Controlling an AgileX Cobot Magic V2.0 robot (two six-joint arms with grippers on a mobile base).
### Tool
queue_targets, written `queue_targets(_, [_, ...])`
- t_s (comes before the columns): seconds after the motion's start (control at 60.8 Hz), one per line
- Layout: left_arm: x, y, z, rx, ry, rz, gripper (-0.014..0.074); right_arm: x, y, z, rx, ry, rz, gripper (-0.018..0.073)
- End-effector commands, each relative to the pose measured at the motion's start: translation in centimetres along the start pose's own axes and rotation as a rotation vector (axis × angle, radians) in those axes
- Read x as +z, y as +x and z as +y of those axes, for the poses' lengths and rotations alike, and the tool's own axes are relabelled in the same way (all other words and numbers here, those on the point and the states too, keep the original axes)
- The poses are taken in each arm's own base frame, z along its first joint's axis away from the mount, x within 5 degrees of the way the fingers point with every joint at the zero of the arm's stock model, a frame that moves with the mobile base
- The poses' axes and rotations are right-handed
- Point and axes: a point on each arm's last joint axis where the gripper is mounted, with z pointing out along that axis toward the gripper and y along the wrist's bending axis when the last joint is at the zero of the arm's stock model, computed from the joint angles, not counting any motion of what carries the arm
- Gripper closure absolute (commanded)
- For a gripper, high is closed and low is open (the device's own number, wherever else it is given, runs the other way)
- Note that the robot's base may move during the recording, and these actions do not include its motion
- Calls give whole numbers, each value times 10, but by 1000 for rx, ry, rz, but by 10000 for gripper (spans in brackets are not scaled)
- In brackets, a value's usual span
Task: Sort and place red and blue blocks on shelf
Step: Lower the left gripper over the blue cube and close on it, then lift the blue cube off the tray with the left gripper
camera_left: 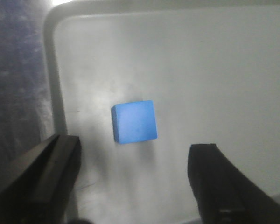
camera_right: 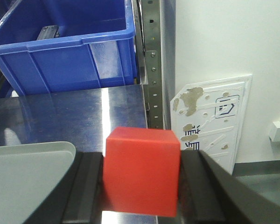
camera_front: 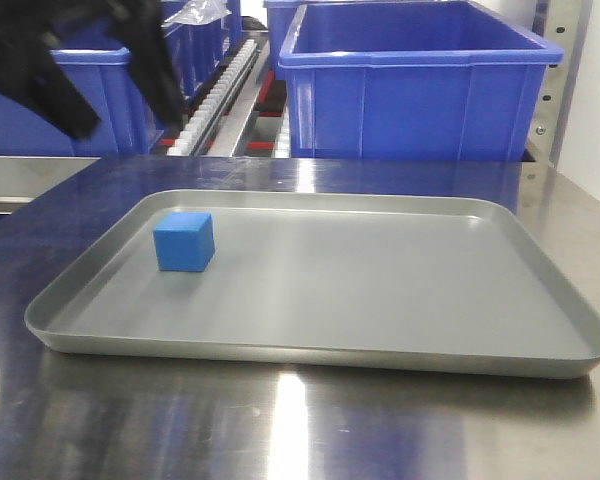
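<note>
Sitting flat in the tray (camera_front: 400, 300), close to its left rim, the blue block (camera_left: 134, 121) lies just ahead of the left claw (camera_left: 135, 179), centred between the wide-spread fingers, untouched. Red block (camera_right: 142, 170) rides pinched in the right claw (camera_right: 142, 189) above the desk (camera_right: 84, 112), with the shelf (camera_right: 151, 70) and a bin (camera_right: 70, 60) ahead. Left arm's clearly nearer blue.

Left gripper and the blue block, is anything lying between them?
Only bare tray floor, seen in the left wrist view: the left gripper is open, the blue block lying untouched beyond its fingers.
</note>
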Motion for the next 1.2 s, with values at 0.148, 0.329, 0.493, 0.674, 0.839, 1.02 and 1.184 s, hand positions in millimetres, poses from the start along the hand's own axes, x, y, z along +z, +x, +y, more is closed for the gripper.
queue_targets(0.148, [17, -8, -16, 23, -16, -24, 63, -3, -18, 2, -19, -10, -123, 502])
queue_targets(0.329, [35, -9, -21, 17, -10, -32, 63, -3, -18, 2, -19, -10, -123, 502])
queue_targets(0.493, [46, -9, -21, 15, -15, -18, 63, -3, -18, 2, -19, -10, -123, 502])
queue_targets(0.674, [54, -8, -20, 12, -18, -9, 63, -3, -18, 2, -19, -10, -123, 502])
queue_targets(0.839, [59, -8, -19, -8, -21, -4, 63, -3, -18, 2, -19, -10, -123, 502])
queue_targets(1.02, [63, -7, -19, -10, -24, 5, 63, -3, -17, 2, -19, -10, -122, 502])
queue_targets(1.184, [63, -7, -20, -31, -7, 9, 143, -3, -17, 2, -19, -10, -122, 502])
